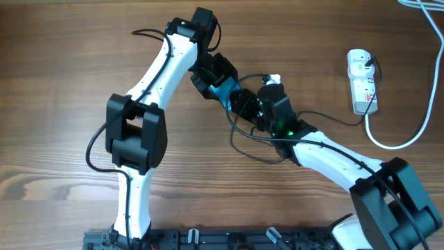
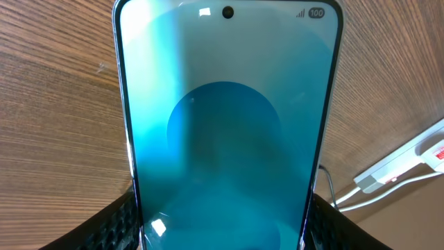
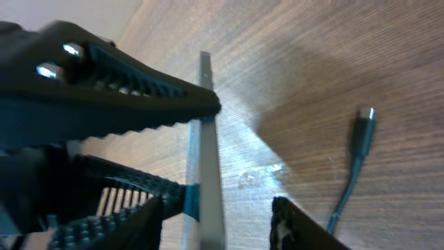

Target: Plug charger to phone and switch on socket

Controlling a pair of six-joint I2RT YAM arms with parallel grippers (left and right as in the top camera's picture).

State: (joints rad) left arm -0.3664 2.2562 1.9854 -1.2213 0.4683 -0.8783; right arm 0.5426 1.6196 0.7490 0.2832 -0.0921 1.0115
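Note:
My left gripper (image 1: 220,82) is shut on the phone (image 1: 227,90) and holds it above the table. In the left wrist view the phone (image 2: 225,125) fills the frame, its teal screen lit, between the jaws (image 2: 222,229). My right gripper (image 1: 260,104) is open right beside it. In the right wrist view its fingers (image 3: 216,208) straddle the phone's edge (image 3: 205,139) with a gap on the right side. The charger plug (image 3: 362,128) lies loose on the table on its dark cable. The white socket strip (image 1: 362,82) lies at the far right; it also shows in the left wrist view (image 2: 427,151).
A black cable (image 1: 244,142) loops on the table under the two grippers and runs towards the socket strip. A white cable (image 1: 416,132) curves along the right edge. The table is bare wood to the left and front.

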